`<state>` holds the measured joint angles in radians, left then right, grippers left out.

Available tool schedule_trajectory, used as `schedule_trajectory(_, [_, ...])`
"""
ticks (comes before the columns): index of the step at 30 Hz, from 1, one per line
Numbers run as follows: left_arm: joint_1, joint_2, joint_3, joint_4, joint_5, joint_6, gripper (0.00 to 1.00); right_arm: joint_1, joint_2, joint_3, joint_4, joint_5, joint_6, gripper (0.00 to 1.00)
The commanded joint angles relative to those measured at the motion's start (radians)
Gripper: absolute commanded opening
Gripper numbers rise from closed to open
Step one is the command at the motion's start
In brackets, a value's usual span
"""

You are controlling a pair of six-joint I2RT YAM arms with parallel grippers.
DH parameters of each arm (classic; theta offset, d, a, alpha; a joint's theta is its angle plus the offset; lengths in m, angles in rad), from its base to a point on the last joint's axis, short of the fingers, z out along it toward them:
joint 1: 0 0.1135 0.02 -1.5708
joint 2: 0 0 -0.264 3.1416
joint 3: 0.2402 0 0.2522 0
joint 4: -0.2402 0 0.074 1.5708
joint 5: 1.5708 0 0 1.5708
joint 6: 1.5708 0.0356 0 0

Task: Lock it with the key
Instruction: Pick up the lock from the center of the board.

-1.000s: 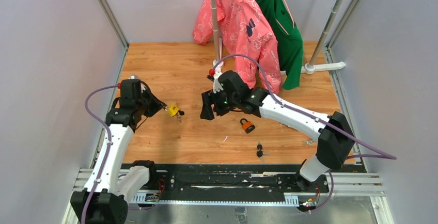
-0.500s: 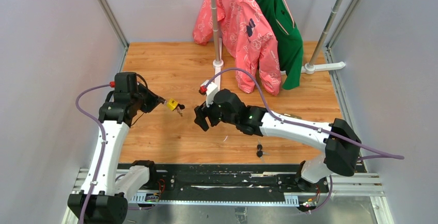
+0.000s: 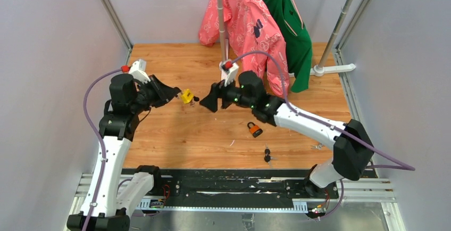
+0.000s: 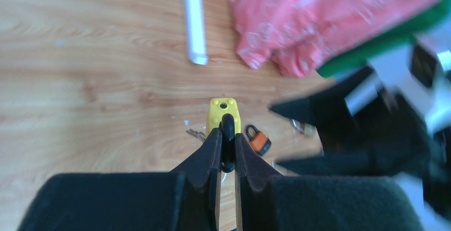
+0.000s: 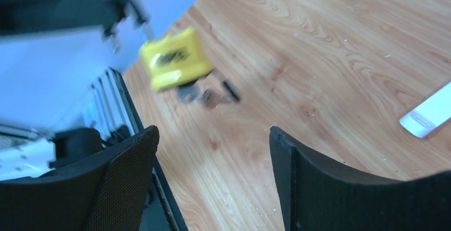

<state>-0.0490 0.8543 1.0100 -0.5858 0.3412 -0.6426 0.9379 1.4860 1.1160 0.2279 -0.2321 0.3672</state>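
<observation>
A: Where is the small yellow block-shaped padlock (image 3: 186, 96) at present?

B: It's held up off the wooden tabletop (image 3: 175, 135), w/ the left jaws clamped together on its shackle end. The body is pointed toward the right arm.

A: And the key?

B: A dark-headed key (image 5: 205, 92) is seen hanging at the padlock's lower end, prob. already seated in the keyhole. It's blurred, so that can't be confirmed. The right jaws are spread wide w/ nothing between them, just beside it.

A: How should the step be done well?

B: The key head should be centred between the right jaws before closing, and its flat faces should be pinched, not its edges. The padlock should be held rigid so no torque is lost. The turn should be made about the key's own axis w/o side pull, else the key may be dragged out.

A: The small orange padlock (image 3: 254, 129) lying on the tabletop?

B: It's well apart and needn't be touched.
</observation>
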Motion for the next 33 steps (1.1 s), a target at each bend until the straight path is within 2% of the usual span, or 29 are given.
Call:
schedule_trajectory(1, [-0.028,-0.04,-0.062,0.239,0.339,0.216,0.0,-0.1,-0.033,0.044,0.01,-0.262,0.205,0.78])
schedule_trajectory(7, [-0.038,-0.045,-0.058,0.283,0.491,0.32,0.0,-0.124,-0.139,0.043,-0.102,-0.271,0.167,0.8])
schedule_trajectory(11, [-0.042,-0.028,-0.021,0.331,0.573,0.33,0.0,-0.125,-0.192,0.042,-0.17,-0.268,0.14,0.79])
schedule_trajectory(14, [-0.051,-0.004,0.005,0.36,0.73,0.324,0.0,-0.124,-0.234,0.028,-0.199,-0.267,0.111,0.79])
schedule_trajectory(18, [-0.081,0.033,0.097,0.109,0.876,0.536,0.0,-0.134,-0.292,0.033,-0.224,-0.24,0.058,0.83])
schedule_trajectory(20, [-0.085,0.035,0.121,0.049,0.936,0.59,0.0,-0.173,-0.288,0.057,-0.224,-0.324,0.064,0.84])
schedule_trajectory(21, [-0.088,0.035,0.128,0.046,0.947,0.593,0.0,-0.196,-0.279,0.071,-0.206,-0.414,0.088,0.84])
schedule_trajectory(25, [-0.104,0.037,0.164,0.045,0.959,0.595,0.0,-0.236,-0.227,0.058,-0.006,-0.718,0.193,0.86])
schedule_trajectory(29, [-0.106,0.053,0.196,0.046,0.925,0.584,0.0,-0.217,-0.159,0.039,0.137,-0.86,0.329,0.86])
schedule_trajectory(33, [-0.106,0.07,0.199,0.046,0.836,0.563,0.0,-0.168,-0.136,0.021,0.218,-0.932,0.392,0.85])
